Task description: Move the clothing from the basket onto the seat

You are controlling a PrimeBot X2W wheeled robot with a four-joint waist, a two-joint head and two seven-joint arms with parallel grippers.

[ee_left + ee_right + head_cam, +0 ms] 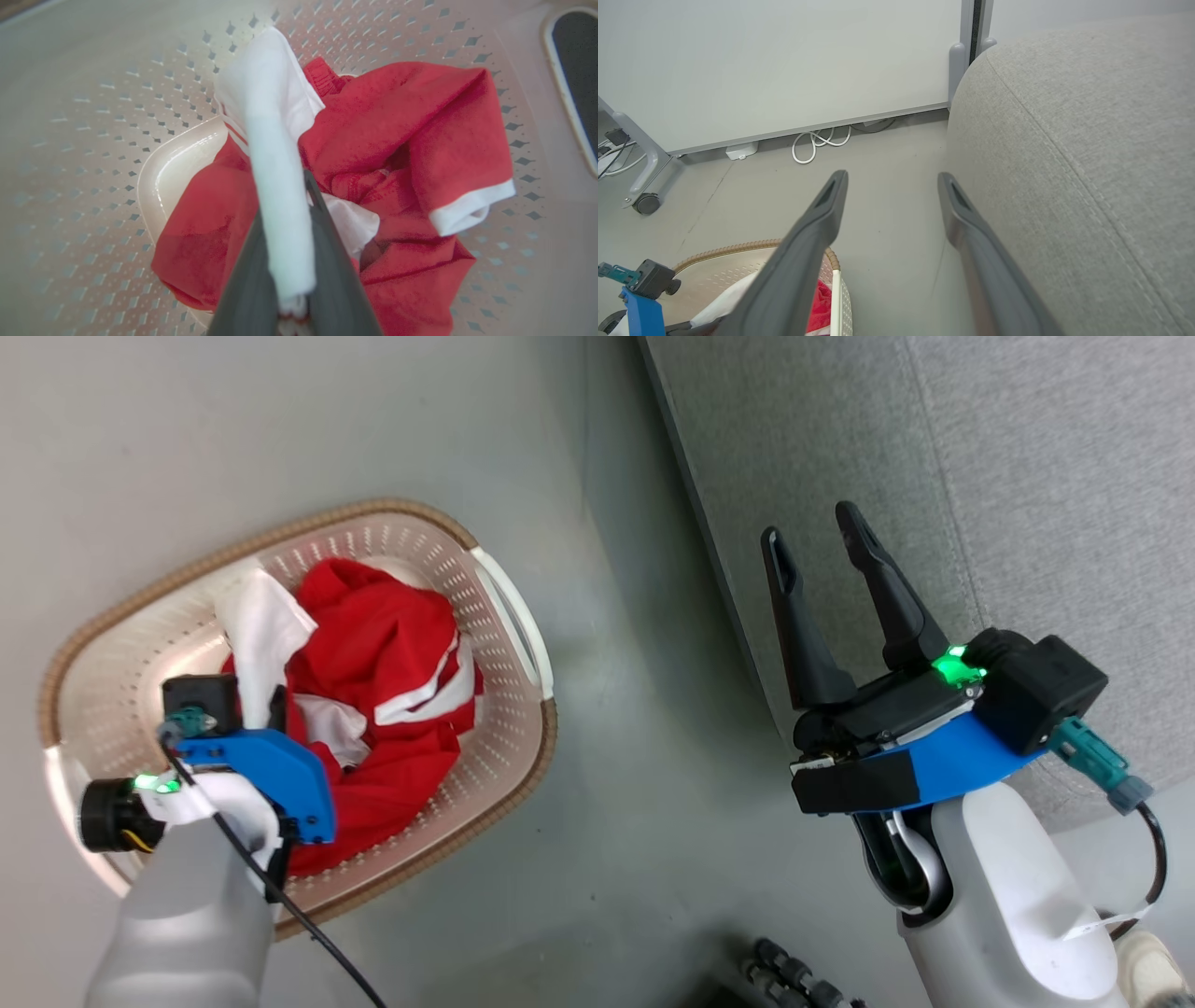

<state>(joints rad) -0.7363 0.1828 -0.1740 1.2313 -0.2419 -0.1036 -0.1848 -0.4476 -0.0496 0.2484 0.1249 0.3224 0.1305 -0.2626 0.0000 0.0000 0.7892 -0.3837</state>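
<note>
Clothing (397, 140) in basket (93, 140), hem in left hand (285, 200)

Bare floor (635, 756) apparently separates basket (411, 509) and seat (1027, 476).

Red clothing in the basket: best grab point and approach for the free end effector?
Probably the white-trimmed hem fold: it bulges up clear of the red clothing, toward the basket handle nearest the seat. Bring the open right end effector down from above, fingers straddling the fold. The left end effector is shut on the white panel.
</note>
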